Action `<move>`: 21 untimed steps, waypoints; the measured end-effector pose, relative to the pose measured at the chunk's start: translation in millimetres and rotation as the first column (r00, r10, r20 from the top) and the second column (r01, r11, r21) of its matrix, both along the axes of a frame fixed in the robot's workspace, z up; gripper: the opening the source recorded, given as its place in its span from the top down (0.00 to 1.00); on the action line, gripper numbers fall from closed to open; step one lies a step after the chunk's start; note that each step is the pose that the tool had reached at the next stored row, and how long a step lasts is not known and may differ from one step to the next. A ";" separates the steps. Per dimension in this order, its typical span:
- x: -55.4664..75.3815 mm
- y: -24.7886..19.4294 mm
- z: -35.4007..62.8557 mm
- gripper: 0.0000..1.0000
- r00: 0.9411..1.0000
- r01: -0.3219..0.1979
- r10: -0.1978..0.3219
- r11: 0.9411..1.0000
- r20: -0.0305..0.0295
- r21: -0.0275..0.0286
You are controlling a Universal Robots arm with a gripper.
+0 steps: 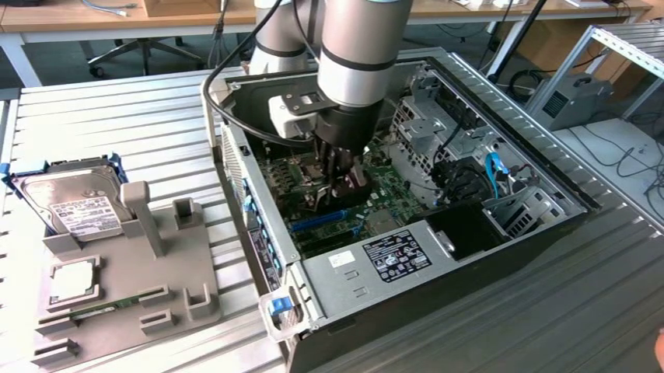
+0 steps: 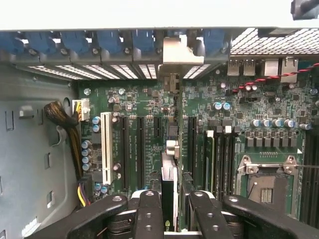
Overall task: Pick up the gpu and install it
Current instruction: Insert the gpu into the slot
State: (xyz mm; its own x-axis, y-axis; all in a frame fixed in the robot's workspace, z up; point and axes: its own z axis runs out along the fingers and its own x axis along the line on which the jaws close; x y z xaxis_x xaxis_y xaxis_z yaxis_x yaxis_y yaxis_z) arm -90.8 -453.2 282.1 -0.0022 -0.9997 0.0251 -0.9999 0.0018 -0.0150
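The gpu (image 2: 169, 184) stands edge-on between my fingers (image 2: 149, 214), inside the open computer case (image 1: 539, 175). My gripper (image 2: 172, 219) is shut on it. The card runs along a black expansion slot of the green motherboard (image 2: 144, 99), and its silver end bracket (image 2: 177, 52) meets the rear slot openings with blue clips. In the exterior view the gripper (image 1: 344, 186) reaches down into the case over the motherboard (image 1: 389, 186), with the dark gpu (image 1: 355, 185) in its jaws. How deep the card sits in the slot cannot be told.
A grey fixture (image 1: 155, 256) on the exterior view's left holds a silver hard drive (image 1: 68, 203), a chip (image 1: 73, 280) and a memory stick (image 1: 99, 307). Inside the case are a labelled power supply (image 1: 400, 252), drive cages (image 1: 425, 116) and a blue cable (image 1: 493, 167). The CPU socket (image 2: 266, 179) lies beside the slots.
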 end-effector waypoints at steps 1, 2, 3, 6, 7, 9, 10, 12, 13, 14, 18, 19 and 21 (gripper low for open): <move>-0.1 0.8 -0.9 0.74 1.000 0.000 0.000 1.000 0.000 0.000; -0.1 1.6 -1.3 0.74 1.000 0.000 0.000 1.000 0.000 0.000; -0.1 2.4 -1.6 0.74 1.000 0.000 0.000 1.000 0.000 0.000; -0.8 3.9 -2.5 0.74 1.000 0.000 0.000 1.000 0.000 0.002; -1.4 3.9 -2.8 0.74 1.000 0.000 0.000 1.000 0.000 0.002; -2.7 4.0 -3.9 0.74 1.000 0.000 0.000 1.000 0.000 0.003; -3.3 4.0 -4.4 0.74 1.000 0.000 0.000 1.000 0.000 0.003; -4.2 4.0 -5.7 0.74 1.000 0.000 0.000 1.000 0.000 0.003; -4.7 4.0 -6.4 0.74 1.000 0.000 0.000 1.000 0.000 0.003; -5.6 4.0 -7.8 0.74 1.000 0.000 0.000 1.000 0.000 0.003; -6.9 3.9 -10.5 0.74 1.000 0.000 0.000 1.000 0.000 0.003; -7.1 3.9 -11.0 0.74 1.000 0.000 0.000 1.000 0.000 0.003; -7.3 3.9 -12.3 0.74 1.000 0.000 0.000 1.000 0.000 0.003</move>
State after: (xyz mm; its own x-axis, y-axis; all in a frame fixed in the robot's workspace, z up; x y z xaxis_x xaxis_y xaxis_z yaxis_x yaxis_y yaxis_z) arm -98.1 -449.3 269.8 -0.0021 -0.9998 0.0220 -0.9999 0.0018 -0.0149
